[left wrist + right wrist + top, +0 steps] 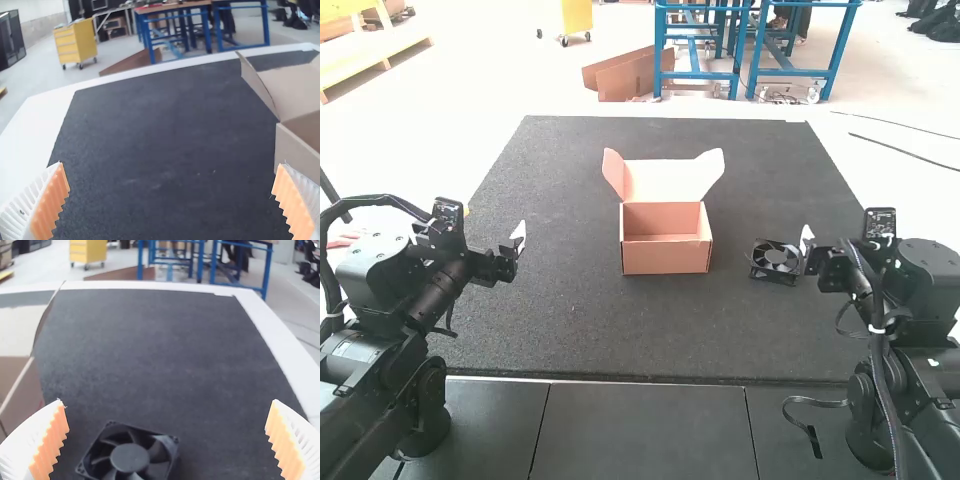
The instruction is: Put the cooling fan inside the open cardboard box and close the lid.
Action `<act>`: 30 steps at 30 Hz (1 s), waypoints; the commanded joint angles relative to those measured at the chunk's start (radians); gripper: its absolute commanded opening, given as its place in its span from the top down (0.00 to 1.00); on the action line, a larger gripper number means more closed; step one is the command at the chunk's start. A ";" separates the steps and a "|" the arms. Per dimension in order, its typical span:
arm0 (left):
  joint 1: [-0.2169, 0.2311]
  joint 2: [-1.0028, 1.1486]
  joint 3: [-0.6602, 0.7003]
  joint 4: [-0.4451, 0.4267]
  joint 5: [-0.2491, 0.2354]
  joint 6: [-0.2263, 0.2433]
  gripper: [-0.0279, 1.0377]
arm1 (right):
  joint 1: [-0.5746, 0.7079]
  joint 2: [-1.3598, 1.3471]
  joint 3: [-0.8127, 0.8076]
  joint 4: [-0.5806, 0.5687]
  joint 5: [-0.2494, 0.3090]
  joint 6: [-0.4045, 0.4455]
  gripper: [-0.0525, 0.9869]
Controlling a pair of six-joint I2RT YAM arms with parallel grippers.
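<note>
A small open cardboard box (665,237) stands mid-mat with its lid flap (663,176) raised at the back; its side wall (300,120) shows in the left wrist view, and its edge (17,360) in the right wrist view. A black cooling fan (776,261) lies flat on the mat to the box's right. My right gripper (807,252) hovers open just right of the fan, and the fan (127,456) sits well below its orange-padded fingers (49,442). My left gripper (515,243) is open above the mat, well left of the box, with nothing between its fingers (47,202).
The black mat (560,300) covers most of the white table (470,110). Bare mat lies between the left gripper and the box, and in front of the box.
</note>
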 commanded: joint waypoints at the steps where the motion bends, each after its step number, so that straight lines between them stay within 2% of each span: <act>1: -0.005 -0.014 -0.006 0.008 0.007 0.013 0.07 | -0.009 -0.009 -0.004 -0.001 -0.017 -0.010 0.07; 12: -0.009 -0.014 -0.006 0.022 0.008 0.009 0.07 | -0.011 -0.008 -0.004 0.010 -0.012 0.004 0.07; 15: -0.005 -0.014 -0.006 0.025 0.008 0.002 0.07 | -0.011 -0.008 -0.004 0.016 0.006 0.014 0.07; 24: -0.005 -0.014 -0.006 0.028 0.007 -0.007 0.07 | -0.011 -0.008 -0.002 0.018 0.012 0.074 0.07; 28: -0.005 -0.012 -0.004 0.086 -0.027 -0.063 0.07 | -0.011 -0.008 -0.004 0.039 0.038 0.090 0.07; 30: -0.005 -0.012 -0.006 0.143 -0.047 -0.071 0.07 | -0.009 -0.008 -0.004 0.085 0.061 0.102 0.07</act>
